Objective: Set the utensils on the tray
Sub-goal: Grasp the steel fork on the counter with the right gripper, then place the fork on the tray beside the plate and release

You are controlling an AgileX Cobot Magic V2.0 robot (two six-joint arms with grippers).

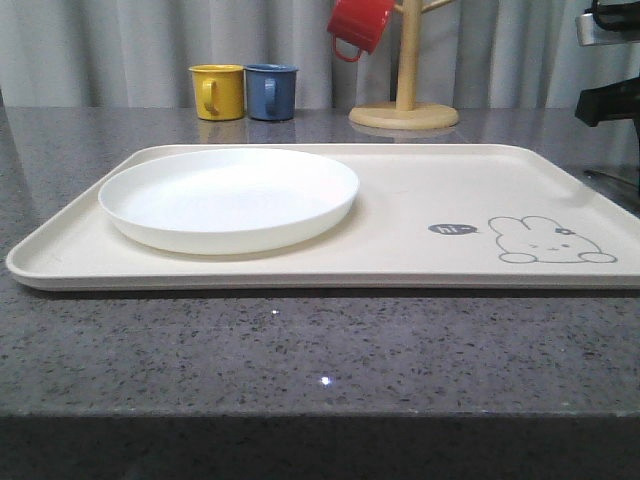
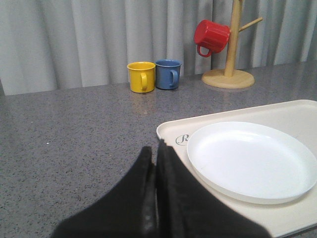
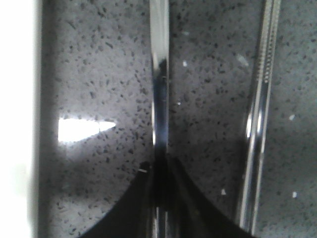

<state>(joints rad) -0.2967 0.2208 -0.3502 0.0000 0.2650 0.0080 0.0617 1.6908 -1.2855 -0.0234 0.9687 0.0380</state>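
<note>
The cream tray (image 1: pixel 440 180) with the rabbit drawing lies across the grey counter. The round white plate (image 1: pixel 228 195) rests on its left half. My left gripper (image 2: pixel 154 148) is shut with nothing in it, well above the counter just off the tray's corner (image 2: pixel 171 130) and beside the plate (image 2: pixel 252 158). My right gripper (image 3: pixel 158 166) is shut on the handle of a shiny flat metal utensil (image 3: pixel 159 74) that lies on the counter; its head is out of view. The metal chopsticks (image 3: pixel 260 114) lie parallel beside it. The tray's pale rim (image 3: pixel 17 99) runs along the other side.
A yellow mug (image 1: pixel 218 91) and a blue mug (image 1: pixel 270 91) stand at the back of the counter. A red mug (image 1: pixel 358 24) hangs on a wooden mug tree (image 1: pixel 405 100). Part of the right arm (image 1: pixel 608 100) shows at the right edge.
</note>
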